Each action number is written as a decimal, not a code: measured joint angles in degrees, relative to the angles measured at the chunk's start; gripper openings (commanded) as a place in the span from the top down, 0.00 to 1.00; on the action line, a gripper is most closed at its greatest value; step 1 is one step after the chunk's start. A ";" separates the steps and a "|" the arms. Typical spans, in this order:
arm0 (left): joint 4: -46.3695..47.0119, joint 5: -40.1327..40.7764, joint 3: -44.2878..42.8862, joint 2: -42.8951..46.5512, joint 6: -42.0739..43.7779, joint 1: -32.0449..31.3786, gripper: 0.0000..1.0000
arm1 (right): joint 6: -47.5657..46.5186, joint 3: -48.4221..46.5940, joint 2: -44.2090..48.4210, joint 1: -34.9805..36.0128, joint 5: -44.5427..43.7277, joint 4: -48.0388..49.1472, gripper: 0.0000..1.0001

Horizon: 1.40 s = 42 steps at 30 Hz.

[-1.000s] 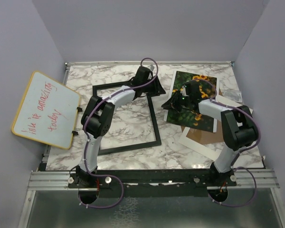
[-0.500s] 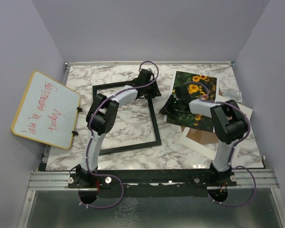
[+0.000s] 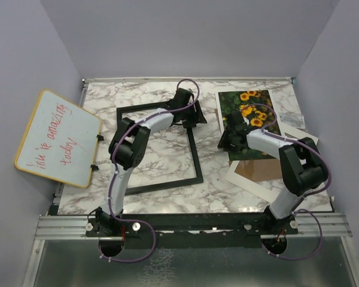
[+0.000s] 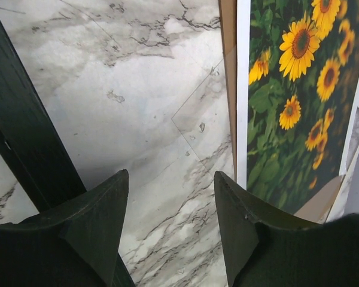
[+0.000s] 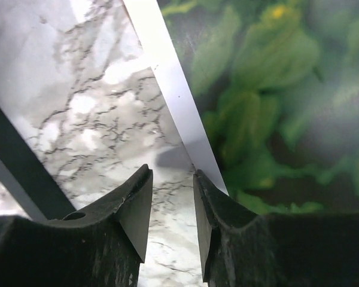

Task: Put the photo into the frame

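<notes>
Two sets of fingers hang low near the right rail of the frame (image 3: 195, 154), a thin black rectangle lying flat on the marble tabletop (image 3: 107, 95).

The left fingers (image 4: 96, 215) sit by the frame's far right corner. They stand well apart and hold nothing; we see only marble between them. In the left wrist view the black rail runs along their left side and passes under the left finger.

The photo (image 3: 251, 110) lies face up to the right of the frame, sunflowers showing, with a strip of bare marble between the two. It is not inside the frame. Its near end rests on a brown board (image 3: 260, 170), which lies under a white mat (image 3: 236, 174), both also right of the frame.

The right fingers (image 5: 131, 209) are low over that strip, right of the frame's right rail. They are parted by a narrow gap with only marble in it, gripping nothing. The photo's white edge strip runs just beyond the right fingertip; we cannot tell whether they touch.

A whiteboard (image 3: 58, 139) with red writing stands well left of the frame, past the tabletop's edge.
</notes>
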State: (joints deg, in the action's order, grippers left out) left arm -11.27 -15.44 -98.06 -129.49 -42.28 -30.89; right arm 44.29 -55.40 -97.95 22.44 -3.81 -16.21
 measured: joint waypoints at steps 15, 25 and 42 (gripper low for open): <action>4.13 -4.48 -2.89 -4.44 -5.09 -0.33 0.29 | -5.90 -0.92 12.33 -0.28 -3.67 -4.31 0.31; 7.04 -5.60 -3.21 -5.35 -8.11 -0.37 0.24 | -12.50 -9.53 0.85 -4.13 -12.76 -8.37 0.20; 19.91 -11.23 1.86 -6.45 -6.78 0.11 0.34 | -11.47 -7.76 -4.35 -9.75 2.40 -4.79 0.22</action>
State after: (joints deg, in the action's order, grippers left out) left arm 8.64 -26.68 -96.20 -135.94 -49.06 -30.79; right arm 32.82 -63.16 -102.30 12.69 -1.41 -20.99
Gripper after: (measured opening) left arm 0.665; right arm 0.788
